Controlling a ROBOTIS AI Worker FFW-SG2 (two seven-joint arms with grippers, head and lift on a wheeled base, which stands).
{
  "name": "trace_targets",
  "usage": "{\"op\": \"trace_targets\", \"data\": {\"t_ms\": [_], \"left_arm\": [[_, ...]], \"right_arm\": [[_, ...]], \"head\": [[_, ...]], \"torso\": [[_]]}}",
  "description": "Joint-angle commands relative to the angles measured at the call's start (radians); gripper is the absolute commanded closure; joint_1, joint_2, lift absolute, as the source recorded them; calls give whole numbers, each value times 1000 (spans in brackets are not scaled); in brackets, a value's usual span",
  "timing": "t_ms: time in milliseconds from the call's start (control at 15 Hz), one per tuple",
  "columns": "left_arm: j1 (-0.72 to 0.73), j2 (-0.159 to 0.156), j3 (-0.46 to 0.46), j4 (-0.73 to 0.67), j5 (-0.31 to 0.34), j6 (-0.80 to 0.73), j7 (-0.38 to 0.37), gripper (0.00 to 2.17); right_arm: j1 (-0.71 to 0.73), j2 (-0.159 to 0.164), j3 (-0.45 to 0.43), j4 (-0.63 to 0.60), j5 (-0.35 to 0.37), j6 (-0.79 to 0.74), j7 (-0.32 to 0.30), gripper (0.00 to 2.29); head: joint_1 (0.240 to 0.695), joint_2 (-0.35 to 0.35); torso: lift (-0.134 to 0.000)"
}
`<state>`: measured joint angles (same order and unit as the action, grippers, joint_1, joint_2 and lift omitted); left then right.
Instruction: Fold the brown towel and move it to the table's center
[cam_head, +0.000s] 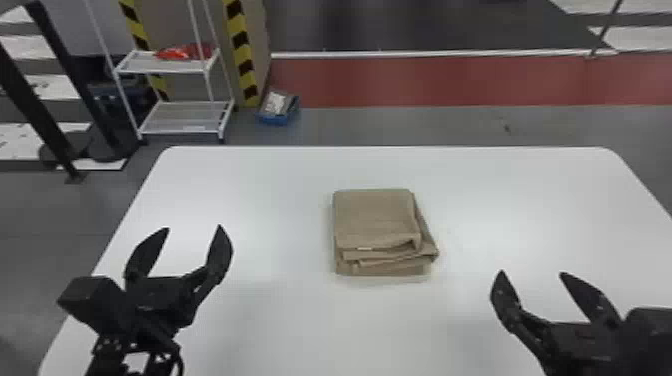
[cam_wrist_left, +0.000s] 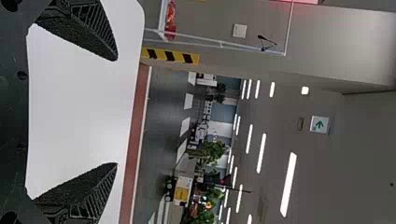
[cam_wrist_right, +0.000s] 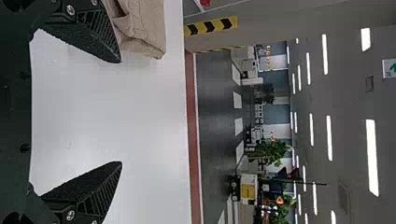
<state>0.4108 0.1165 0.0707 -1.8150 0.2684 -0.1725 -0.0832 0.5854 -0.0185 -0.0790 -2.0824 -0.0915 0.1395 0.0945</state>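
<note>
Nearest, the right end effector (cam_head: 531, 272) hangs over the counter (cam_head: 280, 325) at the right, its two black fingers spread wide with a gap between them. A little farther forward, the left end effector (cam_head: 193, 228) is over the counter's left part, also spread, with nothing between its fingers. Both are apart from the brown towel (cam_head: 375, 220).

The towel lies between and beyond them, around the middle of the white counter from side to side. It is folded into a compact, roughly rectangular stack; its layers show along the near edge and the right side, with a loose corner jutting out at the near right.

Past the counter's far edge, at the left, stands a white rack (cam_head: 185, 120) with a red item (cam_head: 187, 51) on its upper shelf. Just right of it, a blue box (cam_head: 277, 119) sits on the floor beside a yellow-and-black striped post (cam_head: 242, 55). Farther back, a red floor strip (cam_head: 450, 80) runs across to the right.
</note>
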Motion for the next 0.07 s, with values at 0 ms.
{"op": "trace_targets", "data": {"t_ms": [0], "left_arm": [[8,-1,0,-10,0,-6,0,70]], "right_arm": [[1,-1,-1,-1,-2,-2,-1,113]], "head": [[695,41]], "torso": [[-97]]}}
